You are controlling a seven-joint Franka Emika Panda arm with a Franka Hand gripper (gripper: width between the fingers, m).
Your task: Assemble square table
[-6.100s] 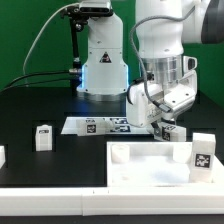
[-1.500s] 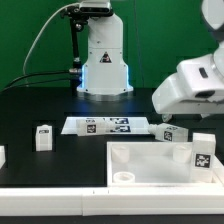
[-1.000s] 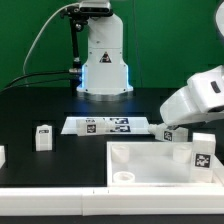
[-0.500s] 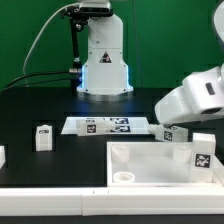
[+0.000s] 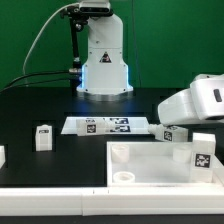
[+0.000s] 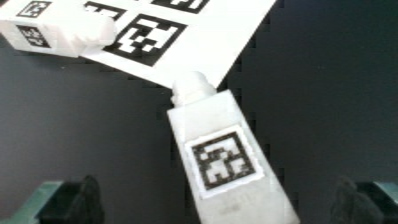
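The square table's white top [image 5: 150, 170] lies flat at the front, with raised corner sockets. One tagged white leg [image 5: 201, 153] stands at its right end. Another leg [image 5: 172, 133] lies on the black surface just off the marker board's end. My gripper [image 5: 176, 123] hangs close above it. In the wrist view this leg [image 6: 217, 150] lies lengthwise between my two dark fingers [image 6: 68, 200], tag up, its threaded tip toward the marker board [image 6: 169, 30]. The gripper [image 6: 221, 200] is open, with gaps on both sides of the leg. A third leg [image 5: 42, 138] stands at the exterior view's left.
The marker board [image 5: 108, 125] lies in the middle of the black surface in front of the robot base [image 5: 103, 65]. A white piece [image 5: 2, 155] shows at the exterior view's left edge. Another tagged white leg lies on the marker board in the wrist view.
The arm's hand has come up slightly and toward the exterior view's right, still over the lying leg. The jaws have opened wider. No part has moved.
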